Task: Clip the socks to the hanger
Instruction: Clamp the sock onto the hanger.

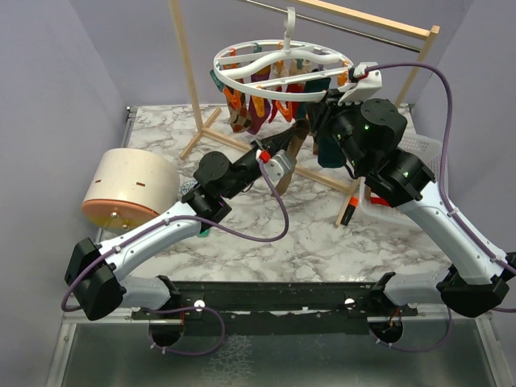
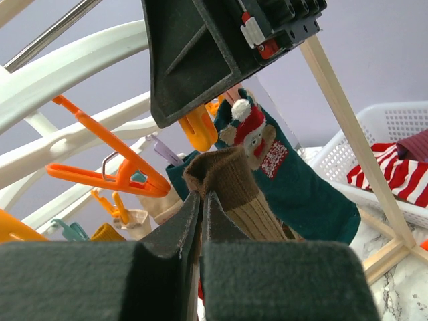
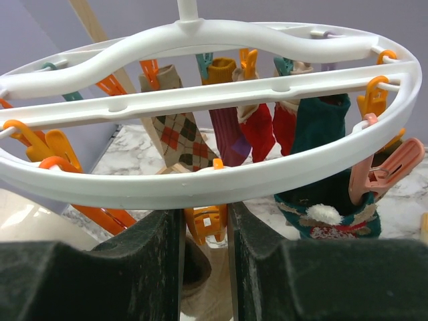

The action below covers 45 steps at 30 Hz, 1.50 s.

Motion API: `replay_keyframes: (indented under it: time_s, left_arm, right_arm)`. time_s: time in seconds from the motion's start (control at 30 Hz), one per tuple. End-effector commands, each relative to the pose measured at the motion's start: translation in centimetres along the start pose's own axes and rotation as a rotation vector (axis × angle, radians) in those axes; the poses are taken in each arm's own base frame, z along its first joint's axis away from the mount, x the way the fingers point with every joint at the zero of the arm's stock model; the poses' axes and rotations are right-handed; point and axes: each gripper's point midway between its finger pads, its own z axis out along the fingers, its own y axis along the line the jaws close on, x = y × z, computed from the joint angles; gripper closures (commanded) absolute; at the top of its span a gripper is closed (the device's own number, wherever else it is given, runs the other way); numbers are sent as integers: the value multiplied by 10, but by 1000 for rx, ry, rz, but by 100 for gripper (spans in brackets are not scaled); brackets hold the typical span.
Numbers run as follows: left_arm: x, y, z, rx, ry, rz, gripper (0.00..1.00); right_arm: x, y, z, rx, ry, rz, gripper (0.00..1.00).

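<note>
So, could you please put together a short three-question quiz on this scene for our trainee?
1. True or false: the left gripper is open and holds nothing.
2. Pick one: what sits between the fingers of the right gripper? A) an orange clip B) a purple sock C) the wooden rail
3. Fill in the gap: the red and white striped sock lies in the white ____.

Key
1. False: it is shut on the cuff of a tan sock.
2. A
3. basket
</note>
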Motion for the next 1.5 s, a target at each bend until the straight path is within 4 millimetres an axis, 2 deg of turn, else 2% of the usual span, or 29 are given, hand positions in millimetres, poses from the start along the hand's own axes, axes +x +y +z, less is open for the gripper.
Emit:
replay_keyframes:
  time_s: [0.0, 0.47, 0.77, 1.13, 1.47]
  left_arm:
    - [-15, 6, 7, -5, -41, -2, 100]
    - [-17, 12, 11, -25, -40, 11, 100]
    - [2, 2, 5, -13, 11, 15, 100]
    - [14, -4, 6, -2, 41, 20, 100]
    - [8, 3, 9, -20, 32, 29, 100]
  right_arm:
    - [-7, 5, -8, -34, -8, 13, 94]
    - [-3, 5, -8, -37, -3, 18, 94]
    - [-7, 5, -9, -37, -12, 16, 94]
    - [-7, 5, -9, -40, -13, 17, 94]
    - [-2, 5, -9, -43, -3, 16, 94]
